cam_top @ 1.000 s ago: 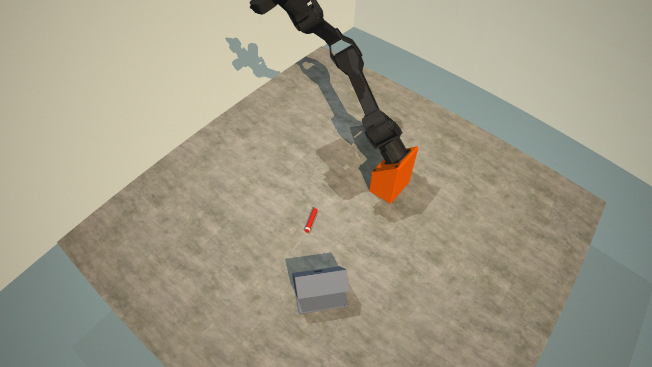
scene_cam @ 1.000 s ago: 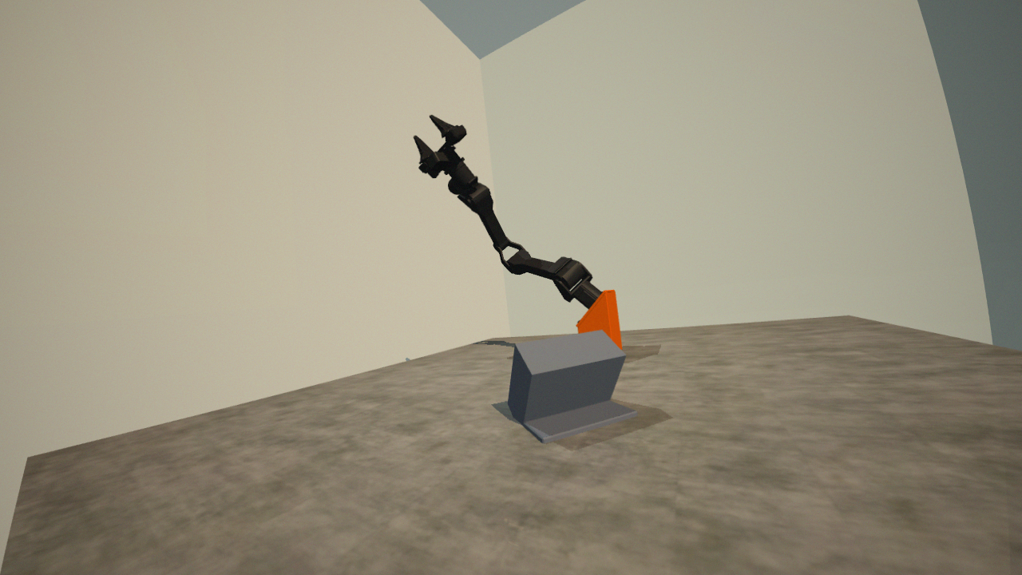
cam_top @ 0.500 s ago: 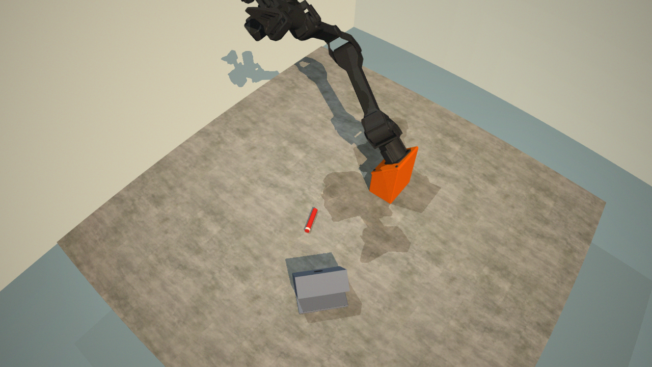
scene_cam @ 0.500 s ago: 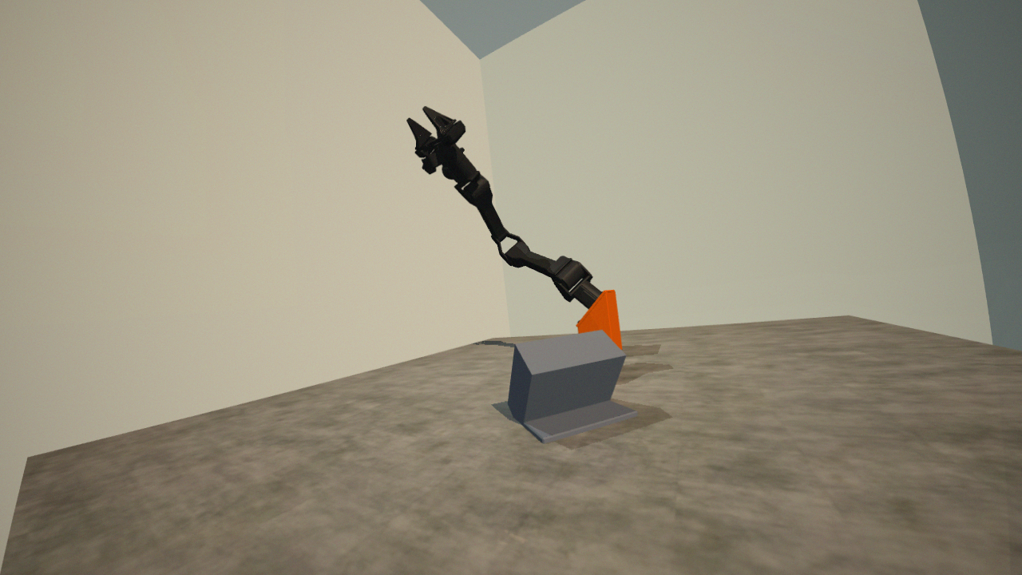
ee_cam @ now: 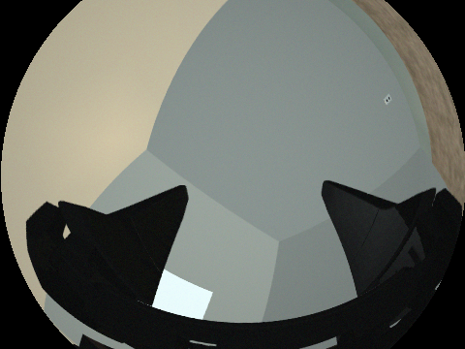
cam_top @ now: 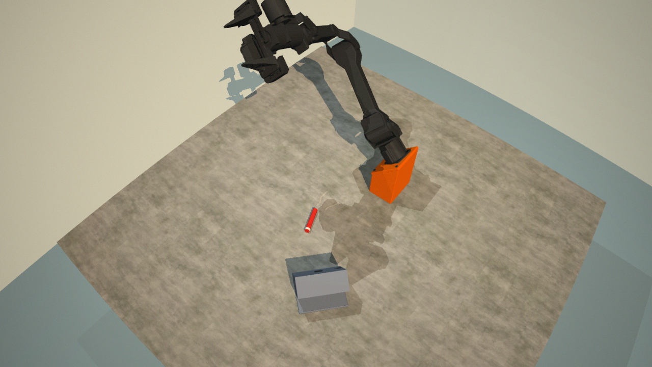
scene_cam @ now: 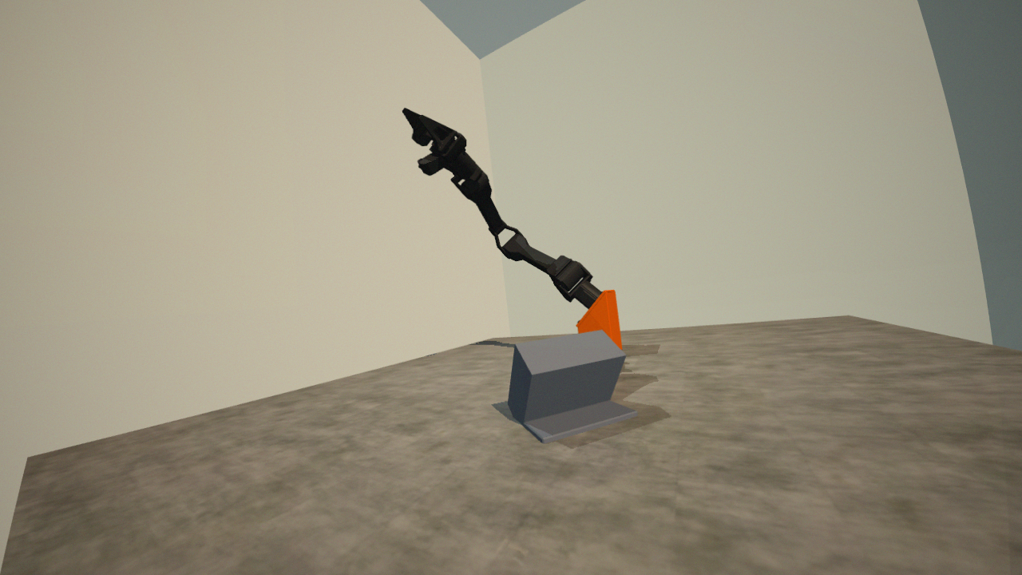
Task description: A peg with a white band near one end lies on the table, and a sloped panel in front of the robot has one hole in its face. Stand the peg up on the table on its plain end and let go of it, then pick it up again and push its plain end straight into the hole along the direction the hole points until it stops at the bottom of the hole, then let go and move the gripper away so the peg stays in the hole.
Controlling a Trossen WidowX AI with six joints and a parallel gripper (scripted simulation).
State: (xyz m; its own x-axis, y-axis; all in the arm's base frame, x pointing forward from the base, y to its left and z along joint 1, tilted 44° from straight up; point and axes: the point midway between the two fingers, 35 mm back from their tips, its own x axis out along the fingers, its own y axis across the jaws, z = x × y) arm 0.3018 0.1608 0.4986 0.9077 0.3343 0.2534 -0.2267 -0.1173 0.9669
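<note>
The red peg [cam_top: 310, 219] lies on its side on the table [cam_top: 182, 205] [scene_cam: 286, 465], its white-banded end toward the panel. It is not visible in the exterior view or the wrist view. The grey sloped panel [cam_top: 321, 285] [scene_cam: 572, 390] stands beyond the peg from the arm's base. Its hole [cam_top: 318, 270] shows as a thin dark spot on the steeply foreshortened face; that face is turned away in the exterior view. My gripper [cam_top: 234, 45] [ee_cam: 257, 190] is open and empty, high above the table and far from the peg, with walls and ceiling between its fingers in the wrist view.
The orange base [cam_top: 392, 182] [scene_cam: 604, 323] carries the black arm, which reaches up and away from the panel. The arm's shadow falls on the table between base and panel. A pale wall [cam_top: 113, 82] [scene_cam: 250, 178] rises behind the raised gripper.
</note>
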